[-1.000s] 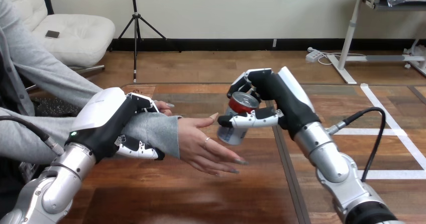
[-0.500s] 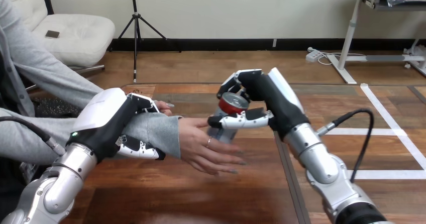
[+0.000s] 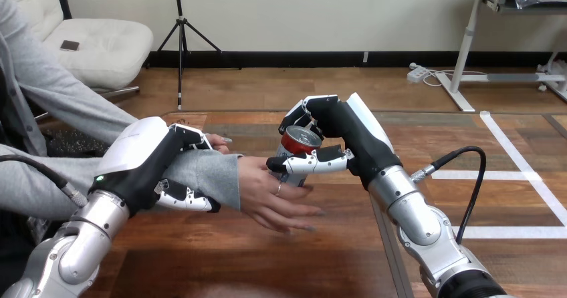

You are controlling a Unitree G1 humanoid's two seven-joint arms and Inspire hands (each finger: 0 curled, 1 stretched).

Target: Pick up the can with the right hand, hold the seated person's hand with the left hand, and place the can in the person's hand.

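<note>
A red-topped silver can [image 3: 294,152] sits tilted in my right hand [image 3: 337,134], whose fingers and thumb curl round it. The can rests against the person's hand [image 3: 271,194], which lies open, its back in view, above the table at the view's middle. My left hand [image 3: 150,161] is shut round the person's wrist in its grey sleeve [image 3: 200,178], fingers over the top and thumb underneath. A second hand of the person [image 3: 217,141] peeks out just behind my left hand.
The wooden table [image 3: 267,264] spreads below both arms, with a dark seam [image 3: 388,244] running down its right part. A black cable [image 3: 468,178] loops beside my right forearm.
My right hand has carried the can leftward, from beside the person's fingertips to against their hand. My left hand stays on the wrist.
</note>
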